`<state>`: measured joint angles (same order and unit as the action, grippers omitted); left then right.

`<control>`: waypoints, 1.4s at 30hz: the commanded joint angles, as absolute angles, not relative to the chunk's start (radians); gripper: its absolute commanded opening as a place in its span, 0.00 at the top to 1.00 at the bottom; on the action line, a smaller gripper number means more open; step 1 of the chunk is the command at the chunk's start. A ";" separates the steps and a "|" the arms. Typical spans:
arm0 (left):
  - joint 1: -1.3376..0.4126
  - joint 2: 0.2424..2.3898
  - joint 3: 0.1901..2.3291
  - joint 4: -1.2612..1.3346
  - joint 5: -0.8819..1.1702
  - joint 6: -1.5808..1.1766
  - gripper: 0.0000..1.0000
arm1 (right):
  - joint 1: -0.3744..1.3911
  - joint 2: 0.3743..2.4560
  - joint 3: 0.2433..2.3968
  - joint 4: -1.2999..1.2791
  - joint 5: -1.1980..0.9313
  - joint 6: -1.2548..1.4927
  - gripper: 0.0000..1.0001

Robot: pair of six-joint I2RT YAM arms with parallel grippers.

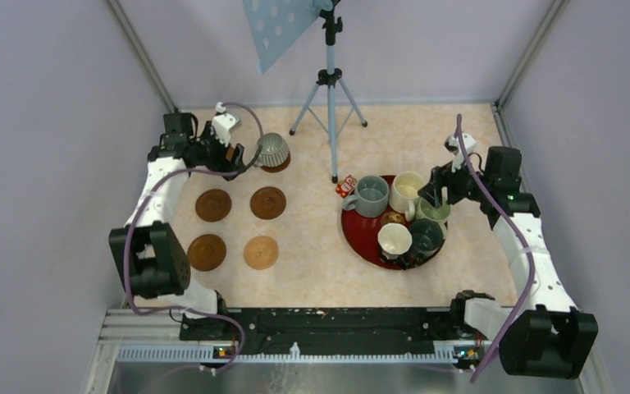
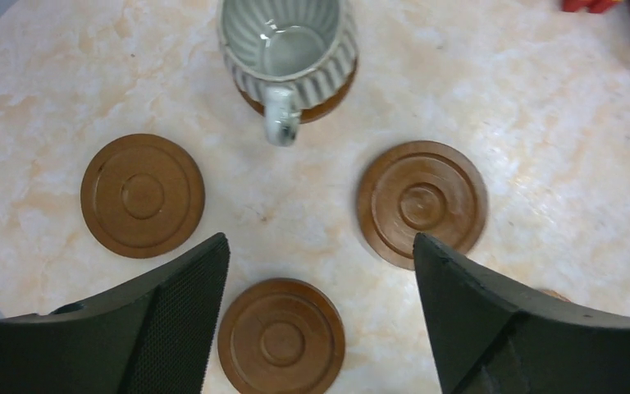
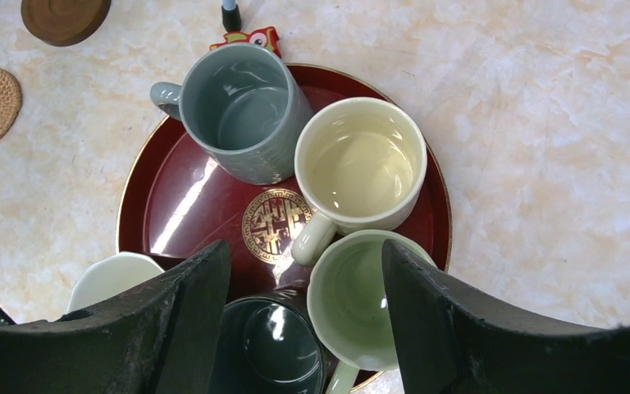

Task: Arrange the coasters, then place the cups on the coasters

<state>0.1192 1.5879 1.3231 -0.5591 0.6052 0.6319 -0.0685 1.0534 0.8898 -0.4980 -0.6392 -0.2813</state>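
We look down on a pale marbled tabletop (image 1: 312, 246) with an arm at each side. On the left, the ribbed mug (image 1: 273, 148) stands upright on a coaster at the far end, its handle pointing back toward the left fingers (image 2: 172, 312). Those fingers are spread wide and hold nothing, hovering above the tabletop just short of the mug. Four bare coasters lie nearer us in two rows: dark brown ones at far left (image 1: 213, 204), far right (image 1: 267, 202) and near left (image 1: 207, 251), and a lighter woven one at near right (image 1: 261, 252). On the right, a red tray (image 1: 361, 246) carries five mugs packed close together: grey-green (image 1: 371, 195) and cream (image 1: 407, 190) at the back, pale green (image 1: 435, 211) at the right, white (image 1: 394, 240) and dark teal (image 1: 425, 234) in front. The right fingers (image 3: 172, 320) hang open over the tray, above the dark teal and pale green mugs, gripping neither. A small red object (image 1: 345, 185) lies just beside the tray's far edge, near a tripod (image 1: 329, 90).
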 commanded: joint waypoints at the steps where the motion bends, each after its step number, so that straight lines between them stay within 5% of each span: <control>1: 0.118 1.405 1.248 -0.651 0.699 0.673 0.08 | -0.077 1.012 0.886 -0.464 -0.670 -0.296 0.32; 3: 0.117 1.339 1.208 -0.674 0.716 0.693 0.02 | -0.077 1.010 0.892 -0.467 -0.675 -0.295 0.31; 15: 0.085 1.165 1.188 -0.966 0.779 0.817 0.01 | -0.077 1.011 0.919 -0.447 -0.707 -0.270 0.28; 22: -0.292 1.090 1.052 -0.662 0.467 0.533 0.01 | -0.077 0.992 0.903 -0.439 -0.714 -0.272 0.28; 29: -0.468 1.342 1.159 -0.664 0.558 0.556 0.01 | -0.077 0.991 0.894 -0.441 -0.704 -0.280 0.28; 42: -0.673 1.809 1.492 -0.596 0.393 0.529 0.06 | -0.077 0.974 0.879 -0.452 -0.679 -0.300 0.28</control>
<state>-0.6464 1.7294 1.3758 -0.6373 0.4465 0.5579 -0.0685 1.0115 0.8898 -0.4797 -0.6781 -0.2844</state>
